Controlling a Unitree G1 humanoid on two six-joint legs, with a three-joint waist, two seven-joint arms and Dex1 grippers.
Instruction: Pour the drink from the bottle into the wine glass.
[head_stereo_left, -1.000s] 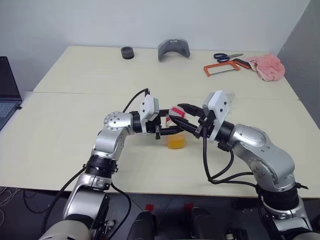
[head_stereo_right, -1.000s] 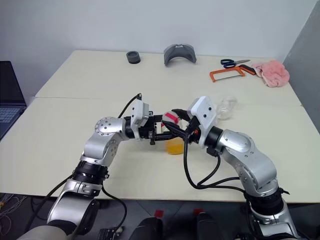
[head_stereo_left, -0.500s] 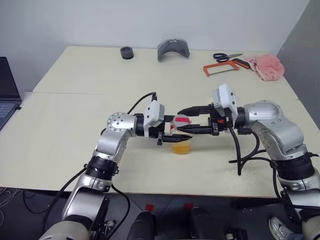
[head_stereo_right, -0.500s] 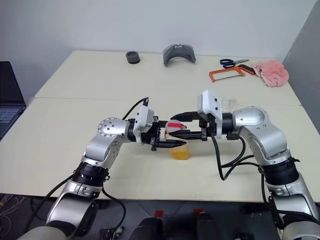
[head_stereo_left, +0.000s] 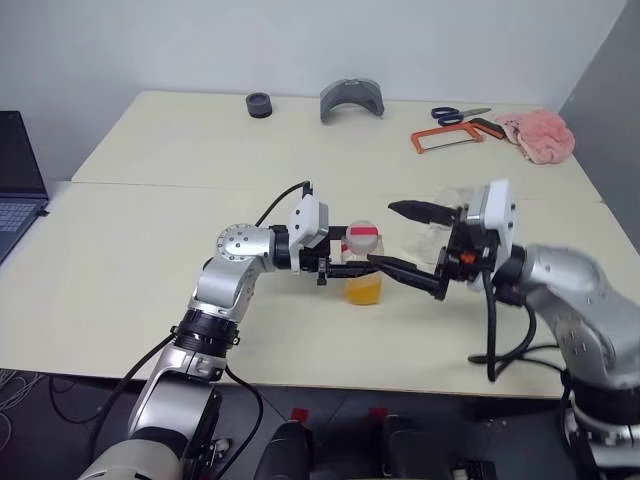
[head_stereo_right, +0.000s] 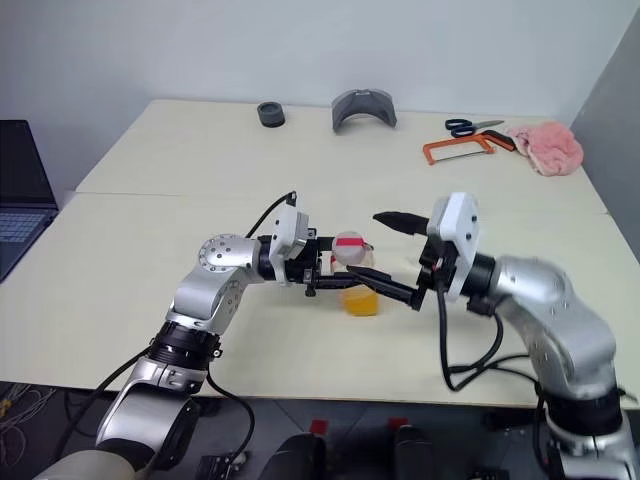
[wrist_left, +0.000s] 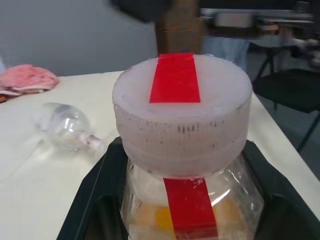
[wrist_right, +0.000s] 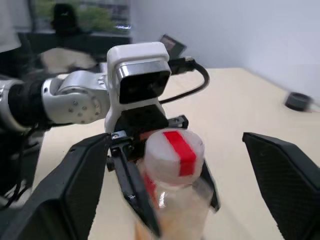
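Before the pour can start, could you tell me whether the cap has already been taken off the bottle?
No, the red-and-white cap sits on the neck of the bottle, which the left gripper holds upright.

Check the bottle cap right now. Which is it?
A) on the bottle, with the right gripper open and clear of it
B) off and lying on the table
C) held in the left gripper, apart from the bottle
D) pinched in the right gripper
A: the cap sits on the bottle, which the left gripper holds, while the right gripper stands open short of it.
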